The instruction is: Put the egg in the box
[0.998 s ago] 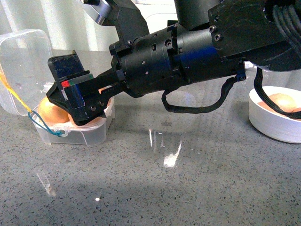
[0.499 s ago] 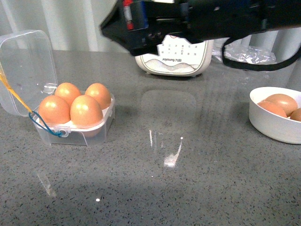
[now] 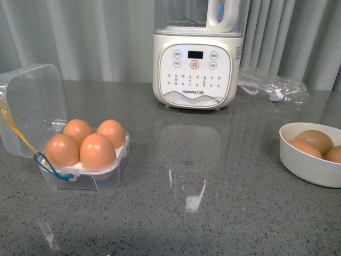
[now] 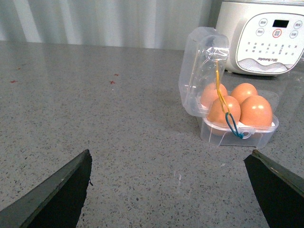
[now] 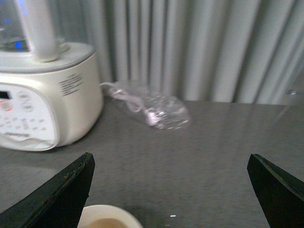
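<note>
Sitting with three other eggs [image 3: 78, 130] in the box [image 3: 114, 178], lid [image 3: 32, 106] tipped back to leave it open, your egg [image 3: 98, 151] lies ahead of the left gripper [image 4: 171, 156], which gapes empty like the right gripper [image 5: 171, 159]; only the right wrist view puts the bowl [image 5: 107, 214] just under that one, and the front view shows neither arm.

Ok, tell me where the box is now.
In the front view the box sits on the left of the table, lid open, four eggs inside, left of the white appliance and opposite the bowl.

4 eggs [image 3: 97, 151] in box [image 3: 109, 178], left; bowl [image 3: 309, 169] right
</note>
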### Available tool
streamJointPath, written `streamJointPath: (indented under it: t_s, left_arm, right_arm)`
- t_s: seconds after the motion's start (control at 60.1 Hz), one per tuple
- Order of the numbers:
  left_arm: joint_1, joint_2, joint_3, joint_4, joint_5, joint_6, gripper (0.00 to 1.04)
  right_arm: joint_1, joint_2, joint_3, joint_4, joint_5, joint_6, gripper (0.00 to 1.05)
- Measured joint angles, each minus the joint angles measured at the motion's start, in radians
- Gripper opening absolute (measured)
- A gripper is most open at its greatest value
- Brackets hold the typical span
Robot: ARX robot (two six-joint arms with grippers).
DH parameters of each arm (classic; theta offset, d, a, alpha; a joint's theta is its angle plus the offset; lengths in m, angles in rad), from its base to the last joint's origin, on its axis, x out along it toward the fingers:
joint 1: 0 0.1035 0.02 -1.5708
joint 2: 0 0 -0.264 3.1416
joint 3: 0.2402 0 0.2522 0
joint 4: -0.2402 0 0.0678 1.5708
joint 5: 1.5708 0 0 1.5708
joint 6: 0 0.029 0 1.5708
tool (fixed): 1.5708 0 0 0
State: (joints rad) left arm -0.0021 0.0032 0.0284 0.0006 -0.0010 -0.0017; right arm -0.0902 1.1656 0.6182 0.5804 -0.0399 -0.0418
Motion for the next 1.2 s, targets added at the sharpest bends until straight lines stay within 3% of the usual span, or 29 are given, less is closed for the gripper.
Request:
streamJointPath:
  t_s: [0.2, 0.316, 0.349, 0.749, 1.081, 1.198]
  left_arm:
    - [0.000, 0.000, 0.000, 0.000, 0.000, 0.000, 0.98]
    - [0.000, 0.000, 0.000, 0.000, 0.000, 0.000, 0.98]
    - [0.000, 0.000, 0.000, 0.000, 0.000, 0.000, 0.98]
    - [0.000, 0.000, 0.000, 0.000, 0.000, 0.000, 0.98]
    - [0.000, 0.000, 0.000, 0.000, 0.000, 0.000, 0.98]
    - [0.000, 0.000, 0.000, 0.000, 0.000, 0.000, 0.98]
  right_arm:
    - [-0.214, -0.188, -0.069, 0.007, -0.064, -0.035, 0.98]
    - [-0.319, -0.311, -0.107, -0.214, -0.319, 0.012, 0.80]
    - [-0.323, -0.350, -0.140, -0.244, -0.351, 0.018, 0.74]
    - [-0.134, -0.616, -0.415, -0.245, -0.174, 0.029, 0.03]
    - [-0.030, -0.750, -0.514, -0.274, -0.075, 0.031, 0.03]
    - [0.063, -0.793, -0.536, -0.298, 0.032, 0.032, 0.03]
